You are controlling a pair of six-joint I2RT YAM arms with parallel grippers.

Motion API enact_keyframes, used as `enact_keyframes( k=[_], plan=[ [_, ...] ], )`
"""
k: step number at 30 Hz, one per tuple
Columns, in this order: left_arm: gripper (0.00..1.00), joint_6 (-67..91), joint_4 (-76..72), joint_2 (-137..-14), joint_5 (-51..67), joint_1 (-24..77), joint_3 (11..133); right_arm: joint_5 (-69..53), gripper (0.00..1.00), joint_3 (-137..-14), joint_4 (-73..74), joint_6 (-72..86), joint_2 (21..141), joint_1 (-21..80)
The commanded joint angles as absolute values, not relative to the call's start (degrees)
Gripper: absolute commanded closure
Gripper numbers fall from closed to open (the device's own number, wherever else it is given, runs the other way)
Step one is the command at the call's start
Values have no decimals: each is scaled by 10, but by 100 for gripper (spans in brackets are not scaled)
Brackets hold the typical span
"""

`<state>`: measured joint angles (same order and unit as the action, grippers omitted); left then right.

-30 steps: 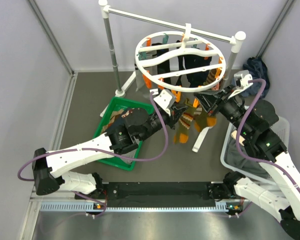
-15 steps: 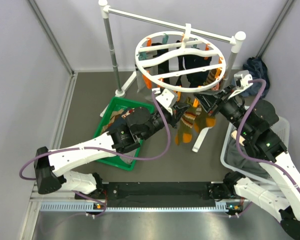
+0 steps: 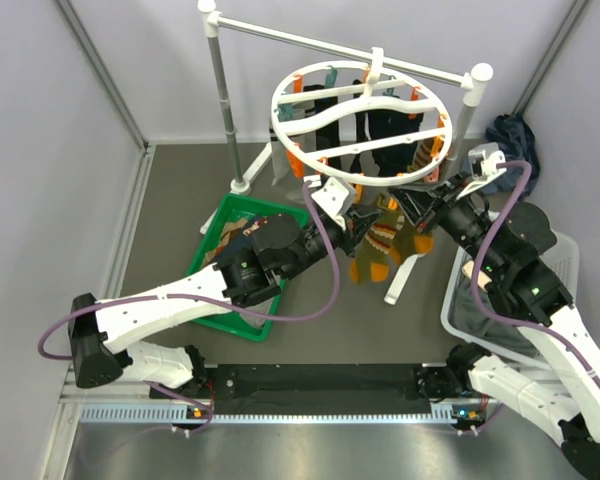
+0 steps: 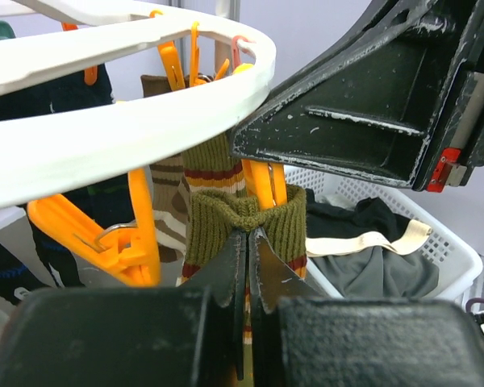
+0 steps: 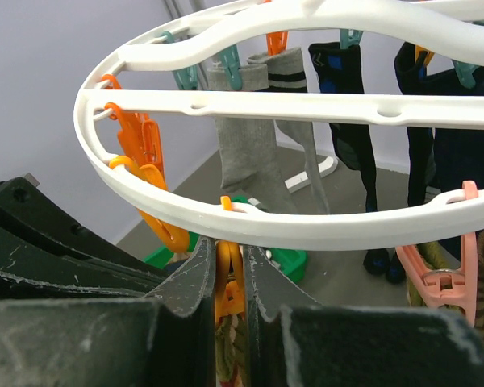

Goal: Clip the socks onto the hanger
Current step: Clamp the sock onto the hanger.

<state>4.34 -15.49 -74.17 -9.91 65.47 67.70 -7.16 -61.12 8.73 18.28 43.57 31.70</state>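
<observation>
The white ring hanger [image 3: 282, 108] hangs from the rail with grey [image 5: 242, 153] and navy socks [image 5: 351, 97] clipped on it. My left gripper [image 3: 366, 222] is shut on the olive cuff of a brown striped sock [image 4: 292, 224] and holds it up under the ring's near rim [image 4: 105, 137], against an orange clip [image 4: 262, 181]. The sock's body hangs below [image 3: 372, 252]. My right gripper [image 5: 230, 250] is shut on that orange clip [image 5: 228, 278], its fingers pressing the handles just under the rim [image 5: 306, 230]. The two grippers meet tip to tip.
A green tray [image 3: 212, 232] with more socks lies under my left arm. A white lattice basket [image 3: 458, 300] with dark cloth stands at the right. The rail stand's post [image 3: 220, 90] is at the back left, and a dark blue-grey bundle [image 3: 510, 135] at the back right.
My left gripper has carried the striped sock up and to the right, closer to the clip under the ring. The right gripper has hardly moved.
</observation>
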Motion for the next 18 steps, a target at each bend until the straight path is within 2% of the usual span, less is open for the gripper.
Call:
enact_keyframes(
  k=[1, 10, 13, 14, 17, 18],
  plan=[
    [100, 42, -206, -740, -98, 658, 708, -78, 100, -610, 72, 189, 431, 316],
    [100, 41, -210, -759, -100, 659, 724, -80, 98, -613, 75, 190, 426, 316],
    [100, 41, -211, -760, -104, 659, 725, -81, 79, -612, 75, 190, 425, 316],
    [100, 40, -210, -762, -105, 659, 725, -80, 67, -612, 74, 189, 424, 316],
    [100, 40, -206, -764, -105, 659, 725, -74, 53, -613, 74, 188, 420, 316],
    [100, 40, -205, -764, -106, 659, 724, -72, 51, -613, 76, 189, 418, 316]
  ],
)
